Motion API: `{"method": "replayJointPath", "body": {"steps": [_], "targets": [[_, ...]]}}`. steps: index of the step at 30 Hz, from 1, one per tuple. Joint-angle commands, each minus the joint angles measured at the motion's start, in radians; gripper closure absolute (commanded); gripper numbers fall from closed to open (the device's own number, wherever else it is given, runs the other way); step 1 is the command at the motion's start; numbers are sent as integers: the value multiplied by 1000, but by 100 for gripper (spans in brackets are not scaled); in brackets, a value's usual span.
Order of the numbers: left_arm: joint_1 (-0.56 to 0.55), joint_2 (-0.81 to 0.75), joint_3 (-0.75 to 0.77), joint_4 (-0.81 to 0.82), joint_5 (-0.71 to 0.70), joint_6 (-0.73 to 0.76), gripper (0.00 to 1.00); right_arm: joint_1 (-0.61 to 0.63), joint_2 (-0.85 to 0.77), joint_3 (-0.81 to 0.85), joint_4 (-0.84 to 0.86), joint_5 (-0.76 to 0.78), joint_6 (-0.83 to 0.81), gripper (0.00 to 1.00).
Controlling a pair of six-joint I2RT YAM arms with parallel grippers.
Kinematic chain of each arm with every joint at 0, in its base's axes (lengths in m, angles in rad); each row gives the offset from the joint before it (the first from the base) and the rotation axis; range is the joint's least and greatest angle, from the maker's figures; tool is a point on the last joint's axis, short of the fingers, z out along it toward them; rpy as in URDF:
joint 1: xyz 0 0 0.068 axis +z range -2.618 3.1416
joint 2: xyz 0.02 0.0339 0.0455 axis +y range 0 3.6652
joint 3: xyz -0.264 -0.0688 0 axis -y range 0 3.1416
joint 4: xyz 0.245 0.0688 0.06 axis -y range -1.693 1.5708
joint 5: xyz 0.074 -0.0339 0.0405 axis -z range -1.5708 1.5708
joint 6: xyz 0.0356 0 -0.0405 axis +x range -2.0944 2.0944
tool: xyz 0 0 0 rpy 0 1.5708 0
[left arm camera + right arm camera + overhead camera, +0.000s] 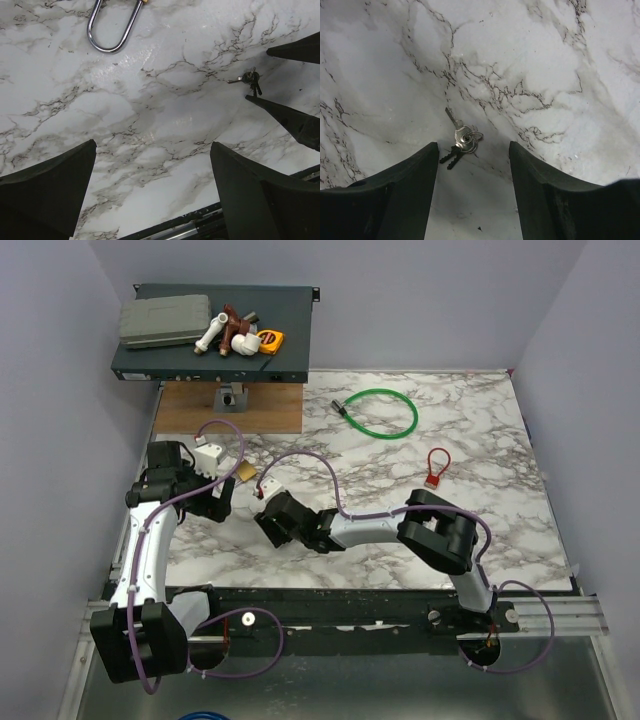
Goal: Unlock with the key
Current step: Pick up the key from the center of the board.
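The key (451,119) is a small silvery one on a ring with two others (461,139), lying flat on the marble table (545,60). My right gripper (473,146) hangs low over the table with its jaws apart. The bunch lies just ahead of its left fingertip (431,150), and nothing is gripped. In the left wrist view the keys (248,79) lie between the right gripper's two dark fingers (290,117). The brass padlock (246,471) rests nearby, its silver shackle (111,30) at the top of the left wrist view. My left gripper (152,150) stands open and holds nothing.
At the back lies a green cable loop (383,412), and a small red lock (436,468) sits to the right. A dark box (215,335) carrying pipe fittings and a tape measure stands back left over a wooden board (230,408). A white camera mount is on the left arm.
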Motion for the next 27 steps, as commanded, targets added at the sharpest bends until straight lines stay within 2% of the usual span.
{"method": "replayJointPath", "body": {"steps": [1, 8, 15, 21, 27], "targets": [[6, 8, 33, -3, 18, 19, 5, 9, 30, 22, -13, 22, -20, 41], [6, 10, 48, -6, 29, 17, 6, 23, 47, -7, -10, 30, -19, 64], [5, 8, 47, -17, 52, 35, 7, 30, 49, -35, 12, 35, -8, 97], [-18, 15, 49, -54, 99, 91, 7, 31, -26, -94, 40, 39, 27, 99], [-138, -6, 25, -61, 123, 178, 7, 30, -133, -170, 66, 0, 63, 99]]}}
